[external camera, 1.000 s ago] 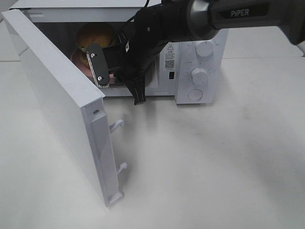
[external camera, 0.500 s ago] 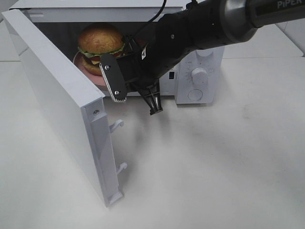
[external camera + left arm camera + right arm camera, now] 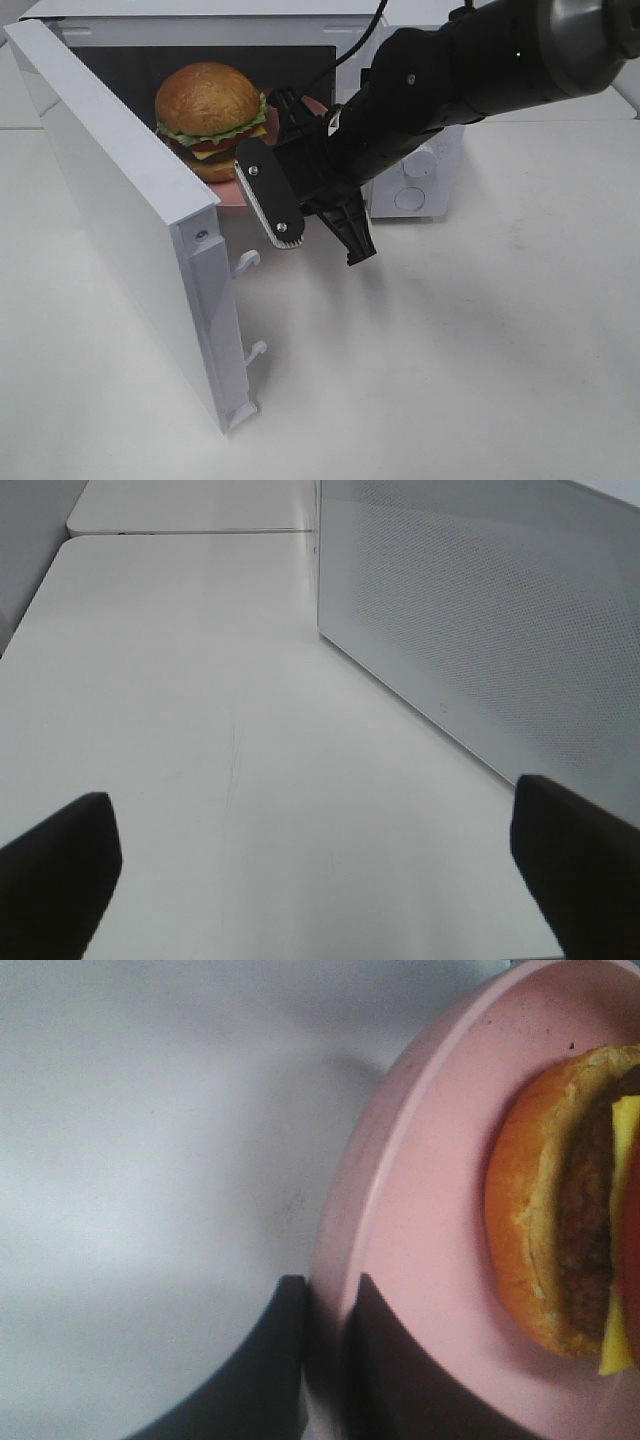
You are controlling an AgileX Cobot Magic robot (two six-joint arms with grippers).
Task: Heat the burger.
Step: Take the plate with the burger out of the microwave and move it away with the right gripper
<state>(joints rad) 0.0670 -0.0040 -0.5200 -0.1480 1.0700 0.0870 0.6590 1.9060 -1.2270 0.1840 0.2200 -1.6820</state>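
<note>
Unloading step: right gripper [image 3: 325, 1360], fingers clamped on pink plate [image 3: 420, 1220] rim, burger [image 3: 210, 118] at microwave [image 3: 400, 30] mouth. Left fingers [image 3: 60, 865] apart, idle. Next: pull plate further out, release.

In the exterior high view the pink plate [image 3: 235, 192] is mostly hidden behind the open microwave door [image 3: 120, 190] and the right arm, and the right tool's fingertips can be seen. In the right wrist view the burger [image 3: 560, 1250] is cut off by the picture's edge. Of the left tool [image 3: 320, 865], only two blurred dark fingers [image 3: 55, 865] are shown, cut off at the bottom corners.
</note>
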